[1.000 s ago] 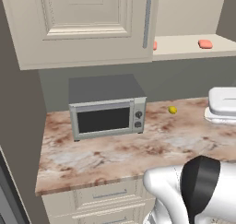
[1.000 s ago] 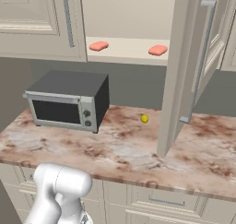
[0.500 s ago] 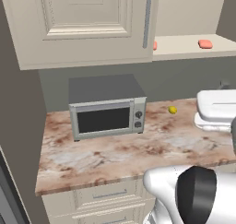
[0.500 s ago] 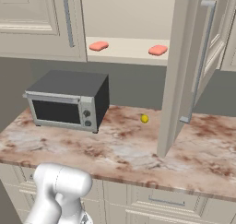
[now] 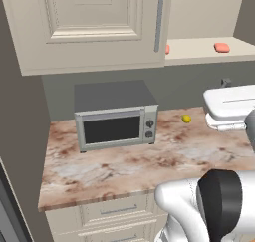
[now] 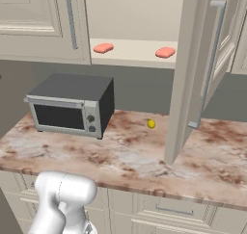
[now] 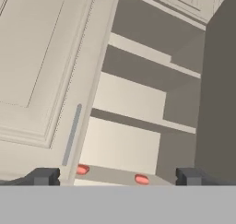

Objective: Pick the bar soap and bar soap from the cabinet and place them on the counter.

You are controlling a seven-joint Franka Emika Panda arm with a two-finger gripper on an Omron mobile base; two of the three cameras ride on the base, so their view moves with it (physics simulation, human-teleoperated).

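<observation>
With my claw (image 7: 115, 177) spread wide and empty, I'm lining up on the open cabinet (image 6: 140, 16), where both bar soaps (image 6: 103, 47) (image 6: 165, 52) lie apart on the lowest shelf above the bench (image 6: 125, 156); next I'd reach for one.

No readable text, label, brand or number is showing anywhere. The microwave (image 5: 116, 116) is showing two round knobs on its front panel, perhaps with markings around them, but at this resolution nothing is resolving into letters or digits. The cabinet (image 6: 43, 11) doors are showing plain panels.
</observation>
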